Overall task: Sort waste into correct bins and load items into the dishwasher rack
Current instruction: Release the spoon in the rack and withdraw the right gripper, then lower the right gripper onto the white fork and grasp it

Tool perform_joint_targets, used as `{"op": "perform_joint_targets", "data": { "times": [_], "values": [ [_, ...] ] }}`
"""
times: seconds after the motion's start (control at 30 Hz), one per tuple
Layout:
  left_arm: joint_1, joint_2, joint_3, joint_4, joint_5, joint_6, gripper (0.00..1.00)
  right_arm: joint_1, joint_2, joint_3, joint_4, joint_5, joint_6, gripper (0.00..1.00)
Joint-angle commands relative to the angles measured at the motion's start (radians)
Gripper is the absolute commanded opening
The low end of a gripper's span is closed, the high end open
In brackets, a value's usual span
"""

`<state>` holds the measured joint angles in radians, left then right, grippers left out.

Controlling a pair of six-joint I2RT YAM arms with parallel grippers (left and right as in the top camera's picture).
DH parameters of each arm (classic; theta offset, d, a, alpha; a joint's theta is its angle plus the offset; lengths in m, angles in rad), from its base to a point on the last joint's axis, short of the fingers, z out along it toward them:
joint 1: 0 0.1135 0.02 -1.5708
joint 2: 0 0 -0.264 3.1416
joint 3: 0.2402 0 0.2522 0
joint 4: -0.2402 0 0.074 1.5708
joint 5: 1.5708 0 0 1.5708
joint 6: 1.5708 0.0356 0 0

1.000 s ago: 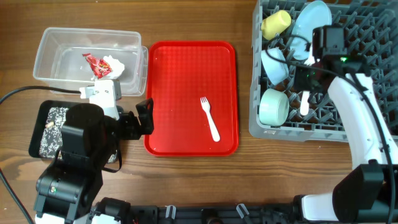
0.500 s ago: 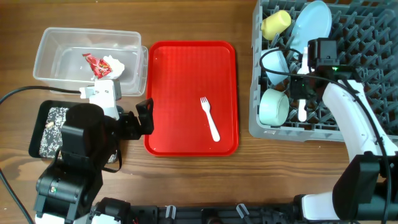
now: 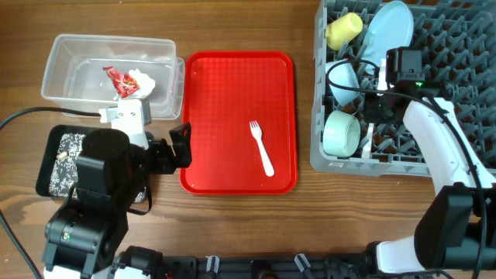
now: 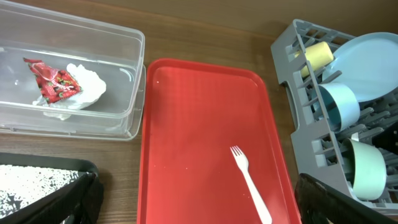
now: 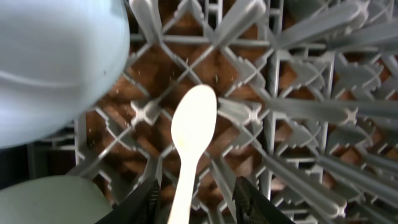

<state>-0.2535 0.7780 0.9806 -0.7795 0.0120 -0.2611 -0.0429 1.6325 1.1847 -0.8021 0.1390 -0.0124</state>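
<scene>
The right gripper point(image 5: 196, 191) was partly open over the grey dishwasher rack point(image 3: 403, 164), the white spoon point(image 5: 193, 124) between its fingers with a gap on one side. The left gripper point(image 4: 196, 196) gaped wide and empty near the red tray point(image 4: 186, 124).

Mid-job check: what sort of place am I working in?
Probably a dish-clearing test bench: grey pegged plastic dishwasher rack, flat red serving tray, clear plastic tub, all on a wooden table.
</scene>
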Motion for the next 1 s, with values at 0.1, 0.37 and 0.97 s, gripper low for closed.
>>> {"op": "perform_joint_targets", "data": {
  "times": [0.1, 0.37, 0.97],
  "values": [
    [0.005, -0.006, -0.001, 0.001, -0.010, -0.005, 1.00, -0.002, -0.093, 0.089, -0.024, -0.104, 0.046, 0.40],
    [0.005, -0.006, -0.001, 0.002, -0.010, -0.005, 1.00, 0.038, -0.272, 0.107, 0.012, -0.470, 0.033, 0.40],
    [0.005, -0.006, -0.001, 0.004, -0.010, -0.005, 1.00, 0.494, 0.022, 0.096, 0.121, -0.364, 0.069, 0.39]
  ]
}}
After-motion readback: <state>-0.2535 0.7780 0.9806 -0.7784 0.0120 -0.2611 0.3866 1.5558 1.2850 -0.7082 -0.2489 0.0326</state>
